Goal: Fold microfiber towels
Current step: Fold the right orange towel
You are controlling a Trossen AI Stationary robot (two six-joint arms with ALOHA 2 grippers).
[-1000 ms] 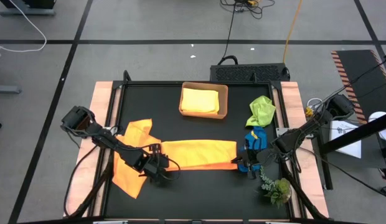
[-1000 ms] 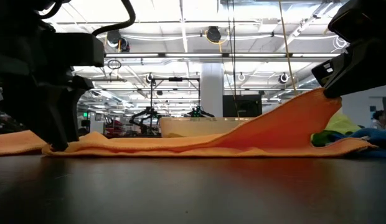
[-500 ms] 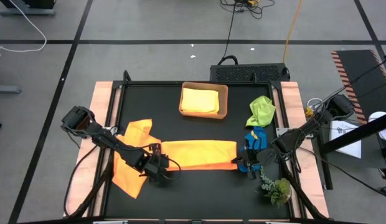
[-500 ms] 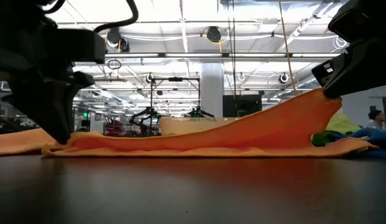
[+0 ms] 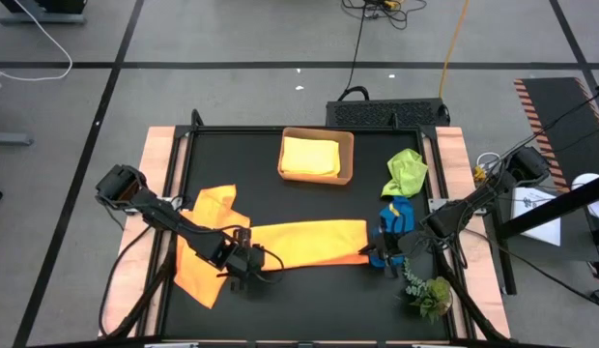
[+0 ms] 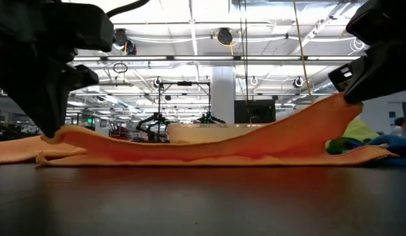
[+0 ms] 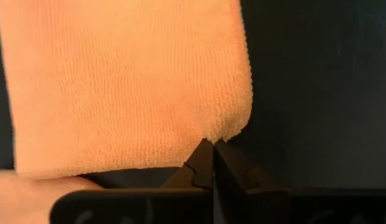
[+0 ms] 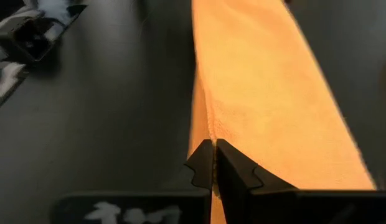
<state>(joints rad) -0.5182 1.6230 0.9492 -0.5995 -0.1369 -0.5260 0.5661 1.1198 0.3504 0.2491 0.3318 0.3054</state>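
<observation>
An orange microfiber towel (image 5: 309,240) lies as a long strip across the middle of the black table. My left gripper (image 5: 251,264) is shut on its left end and my right gripper (image 5: 370,253) on its right end. In the low view the upper layer (image 6: 209,144) hangs between them, and a lower layer (image 6: 190,160) lies on the table. A second orange towel (image 5: 201,246) lies flat at the left. The yellow towel (image 5: 311,155) sits in a tan tray. The lime green towel (image 5: 406,172) and blue towel (image 5: 396,215) lie at the right. My left gripper pinches the towel's edge beside its corner (image 7: 223,132) between its two fingertips, coming steeply from above. That left end (image 6: 65,133) is lifted a little off the table, and the cloth sags away from it. My right gripper pinches the right end at an edge or fold (image 8: 208,127) between its fingertips, slanting down from the table's right. That end (image 6: 337,105) is held higher than the left one, and the upper layer slopes down from it toward the middle.
The tan tray (image 5: 348,159) stands at the far middle of the table. A leafy green sprig (image 5: 430,292) lies at the near right corner, close to my right arm. Bare black table (image 5: 309,300) runs along the near edge.
My left gripper has risen from the table with the towel's left end. That end lay flat on the table and now hangs a little above it, while the lower layer stays down. My right gripper has kept the right end raised and still.
</observation>
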